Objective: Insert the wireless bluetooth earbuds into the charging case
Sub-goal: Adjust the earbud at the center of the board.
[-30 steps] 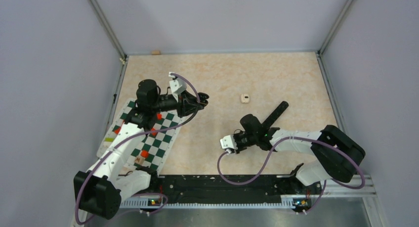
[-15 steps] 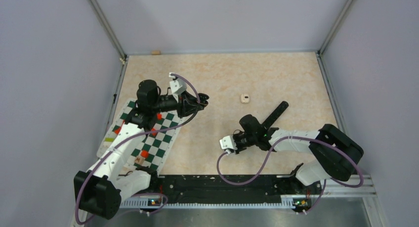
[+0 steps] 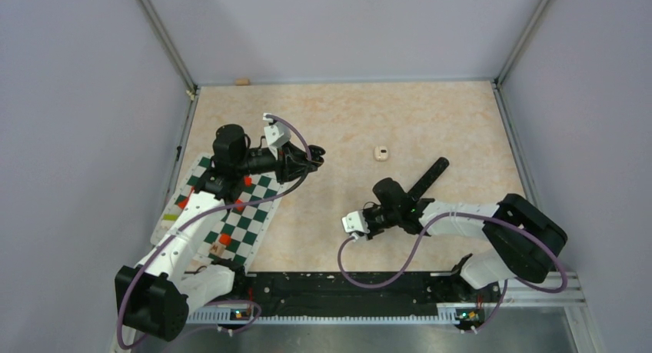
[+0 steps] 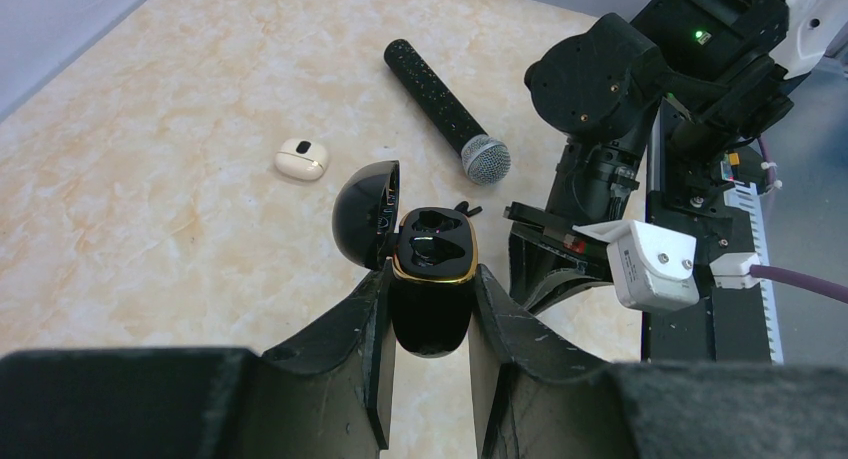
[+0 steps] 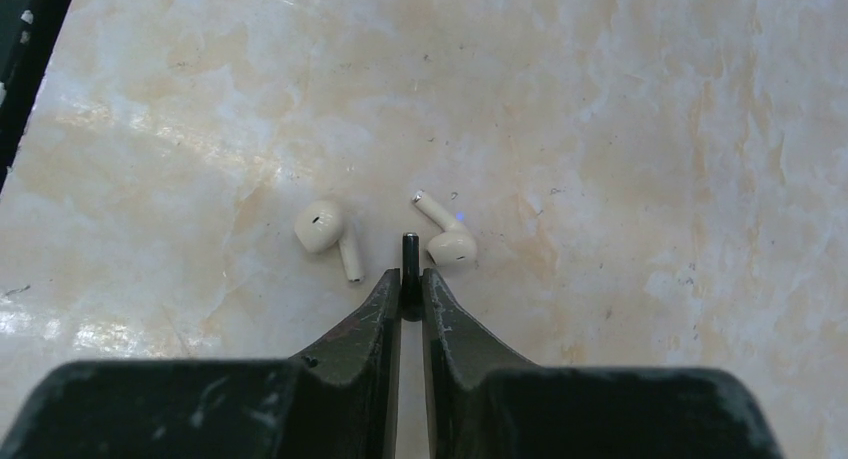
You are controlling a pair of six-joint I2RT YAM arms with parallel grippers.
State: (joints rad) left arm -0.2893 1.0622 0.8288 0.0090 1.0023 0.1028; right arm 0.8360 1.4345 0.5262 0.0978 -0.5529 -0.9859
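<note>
Only the top view takes in the whole table (image 3: 346,114). A chequered mat (image 3: 231,218) lies far left of the microphone (image 3: 430,173), along the table's left edge and under the left arm. The left gripper (image 3: 314,154) hangs well left of the microphone, clamped on the black charging case (image 4: 432,264). The left wrist view alone shows how the case looks: glossy black with a gold rim, its domed lid (image 4: 365,214) swung open to the left, two dark wells facing up. I cannot tell whether the wells are filled. A small closed cream case (image 3: 380,152) sits left of the microphone's handle end.

The right gripper (image 5: 410,279) is low at the near left of the microphone's head. The top view hides that head under the right arm; the left wrist view shows it as silver mesh. Only the right wrist view shows the earbuds. The fingers are pinched tight on a thin black stem (image 5: 410,251), the rest of that piece hidden between them. The left white earbud (image 5: 322,227) and right white earbud (image 5: 450,244) lie flat on the table close either side of the tips. Bare tabletop runs beyond the microphone to the back edge, and right of it to the side rail
</note>
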